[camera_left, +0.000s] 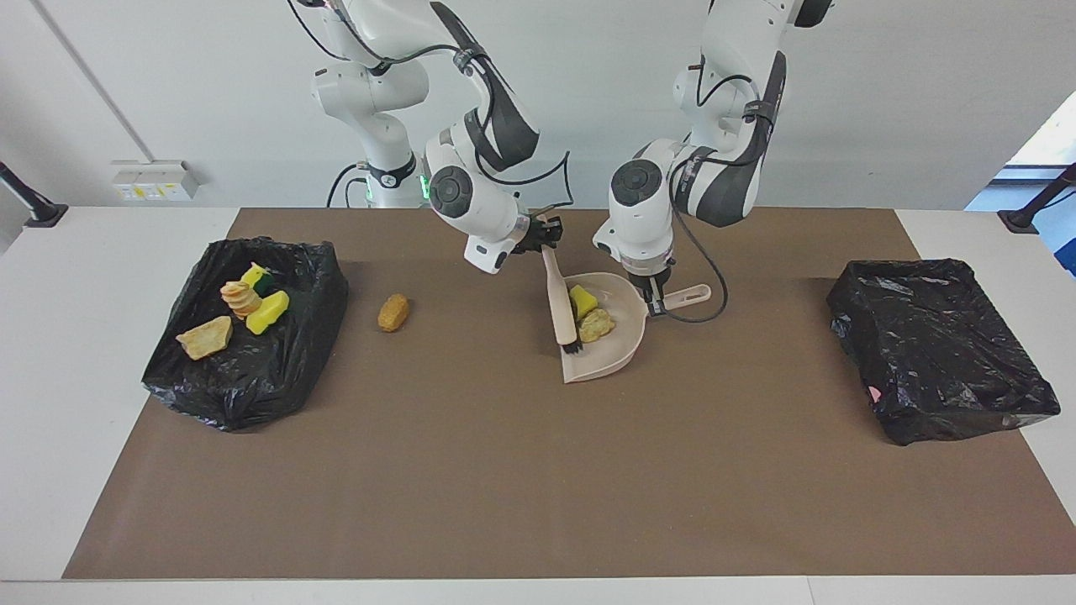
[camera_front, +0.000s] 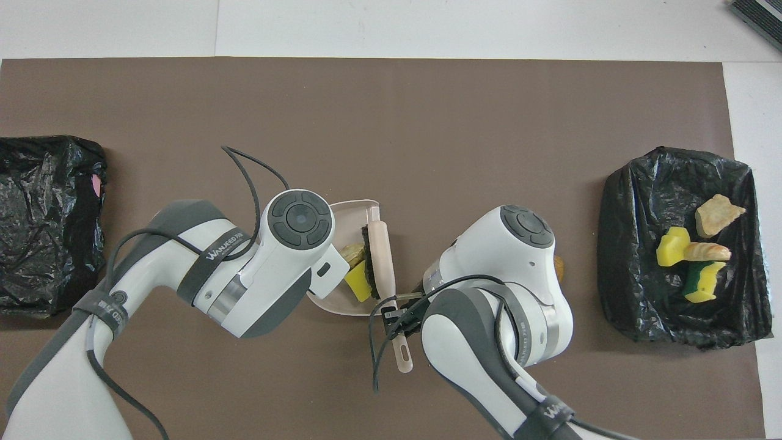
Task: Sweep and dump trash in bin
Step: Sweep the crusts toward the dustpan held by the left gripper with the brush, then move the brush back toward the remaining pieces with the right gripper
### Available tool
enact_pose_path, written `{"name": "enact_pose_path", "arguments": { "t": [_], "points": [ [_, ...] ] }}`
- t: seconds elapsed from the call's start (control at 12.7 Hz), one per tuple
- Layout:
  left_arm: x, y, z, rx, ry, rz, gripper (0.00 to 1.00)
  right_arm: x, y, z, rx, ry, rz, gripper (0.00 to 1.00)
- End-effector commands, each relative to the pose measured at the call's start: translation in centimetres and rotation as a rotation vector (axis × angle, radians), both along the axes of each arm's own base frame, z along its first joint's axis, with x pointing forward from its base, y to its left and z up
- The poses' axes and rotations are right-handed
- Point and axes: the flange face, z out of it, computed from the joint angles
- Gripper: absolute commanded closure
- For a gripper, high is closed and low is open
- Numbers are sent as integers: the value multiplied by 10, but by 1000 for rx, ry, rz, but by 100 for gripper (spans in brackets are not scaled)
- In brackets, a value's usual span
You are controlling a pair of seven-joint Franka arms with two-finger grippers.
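Beige plastic marks both tools at the middle of the brown mat [camera_left: 521, 470]: the dustpan [camera_left: 618, 349] lies flat there with its open mouth toward the right arm's end, and the brush [camera_left: 558, 301] leans across that mouth with its dark bristles down inside the pan's edge. The left gripper [camera_left: 654, 301] is clamped tight on the dustpan's handle [camera_left: 689, 295], which points toward the left arm's end. The right gripper [camera_left: 542, 237] is closed on the upper end of the brush's handle, tilting it.

Two scraps of trash rest in the pan just beside the bristles: a yellow scrap [camera_left: 582, 300] with a green side and a tan scrap [camera_left: 596, 323], touching each other. One tan-orange scrap [camera_left: 392, 312] lies alone on the mat, between the pan and the black-lined bin [camera_left: 252, 378] at the right arm's end of the bench. That bin holds four more scraps [camera_left: 239, 307], yellow, tan and yellow-with-green. A second black-lined bin [camera_left: 941, 361] sits at the left arm's end of the bench, with a small pink speck low on its side.
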Motion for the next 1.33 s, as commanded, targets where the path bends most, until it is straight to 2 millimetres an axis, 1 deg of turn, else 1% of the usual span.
{"name": "enact_pose_path", "arguments": {
  "t": [0.0,0.08,0.24,0.31,0.47,0.63,0.71,0.78,1.02,1.1,1.26],
  "points": [
    [-9,12,0,6,-1,-24,100,0,-24,38,-65,-66,45,100],
    [-10,12,-2,1,4,-20,100,3,-39,49,-126,-88,55,100],
    [-10,12,-2,-4,6,-16,100,-2,-56,63,-255,-115,123,100],
    [-10,13,-2,-4,6,-16,100,0,-68,66,-308,-133,142,100],
    [-9,12,-1,-9,2,-15,100,0,-75,68,-383,-162,184,100],
    [-9,11,-1,-14,-4,-17,100,-1,-91,65,-504,-177,249,100],
    [-8,12,-1,-14,-4,-15,100,-1,-106,66,-564,-184,263,100],
    [-9,11,-1,-14,-4,-17,100,-4,-119,59,-610,-192,282,100],
    [-8,12,-1,-15,-3,-14,100,3,-173,41,-582,-204,288,100],
    [-8,12,-1,-15,-3,-14,100,5,-191,37,-577,-183,294,100],
    [-9,11,-1,-16,-4,-16,100,2,-216,37,-625,-127,265,100]
  ]
}}
